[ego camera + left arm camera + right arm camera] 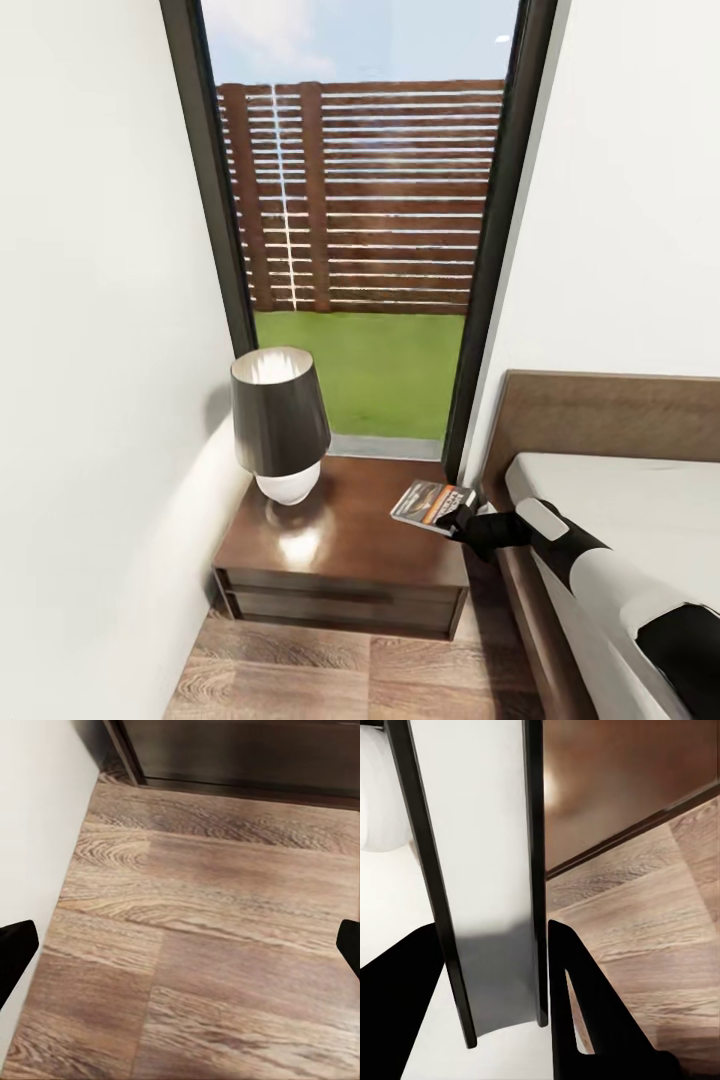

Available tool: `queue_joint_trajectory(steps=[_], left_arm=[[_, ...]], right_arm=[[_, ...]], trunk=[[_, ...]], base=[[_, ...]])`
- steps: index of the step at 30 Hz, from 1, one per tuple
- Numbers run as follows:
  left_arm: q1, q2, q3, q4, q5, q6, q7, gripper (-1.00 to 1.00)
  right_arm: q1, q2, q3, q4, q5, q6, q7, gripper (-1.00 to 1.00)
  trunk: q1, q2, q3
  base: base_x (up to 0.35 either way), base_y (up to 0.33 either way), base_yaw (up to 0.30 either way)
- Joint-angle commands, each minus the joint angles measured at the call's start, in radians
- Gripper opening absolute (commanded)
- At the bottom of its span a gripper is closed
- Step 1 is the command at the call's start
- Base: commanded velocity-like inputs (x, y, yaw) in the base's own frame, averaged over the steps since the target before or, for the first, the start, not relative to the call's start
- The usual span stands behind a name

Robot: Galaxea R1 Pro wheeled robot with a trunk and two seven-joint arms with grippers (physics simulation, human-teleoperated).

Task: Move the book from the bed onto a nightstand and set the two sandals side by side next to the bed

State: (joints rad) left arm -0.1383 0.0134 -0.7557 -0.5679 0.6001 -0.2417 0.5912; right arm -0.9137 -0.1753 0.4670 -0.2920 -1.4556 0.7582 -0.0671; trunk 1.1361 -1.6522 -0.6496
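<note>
The right gripper (462, 517) is clamped on the book (432, 505), holding it over the right edge of the nightstand (350, 560), beside the bed (620, 500); a lamp (280, 425) stands on the nightstand's left; the left gripper (180, 945) hangs spread wide over bare floor (210, 945).

Right arm stretched forward, pincer clamped on a book.
The white-and-black right arm (600, 575) reaches out level, its black right pincer (462, 517) pinching the thick dark hardcover book with orange print (432, 506); the black left pincer (180, 945) points downward, fingers (15, 952) spread wide.
</note>
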Motion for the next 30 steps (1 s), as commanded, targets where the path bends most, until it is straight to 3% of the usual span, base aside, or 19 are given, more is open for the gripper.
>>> queue_joint_trajectory(steps=[1,21,27,30], left_arm=[[-0.001,0.001,-0.009,-0.001,0.011,-0.006,0.006,1.00],[-0.001,-0.005,-0.011,-0.028,0.011,-0.018,-0.001,1.00],[-0.002,0.000,-0.011,-0.116,0.013,0.000,0.004,1.00],[-0.002,0.009,-0.002,-0.155,0.011,0.058,0.005,1.00]], right_arm=[[-0.001,-0.002,0.005,-0.002,-0.013,0.001,-0.007,-1.00],[-0.001,-0.002,0.003,-0.007,-0.011,0.063,0.034,-1.00],[-0.001,-0.002,0.003,-0.006,-0.010,0.064,0.035,-1.00],[-0.001,-0.001,0.003,-0.005,-0.010,0.062,0.032,-1.00]], trunk=[[0.004,-0.008,-0.004],[0.081,-0.148,-0.067],[0.092,-0.169,-0.076],[0.092,-0.169,-0.076]], base=[[0.000,0.000,0.000],[0.000,0.000,0.000],[0.000,0.000,0.000],[0.000,0.000,0.000]])
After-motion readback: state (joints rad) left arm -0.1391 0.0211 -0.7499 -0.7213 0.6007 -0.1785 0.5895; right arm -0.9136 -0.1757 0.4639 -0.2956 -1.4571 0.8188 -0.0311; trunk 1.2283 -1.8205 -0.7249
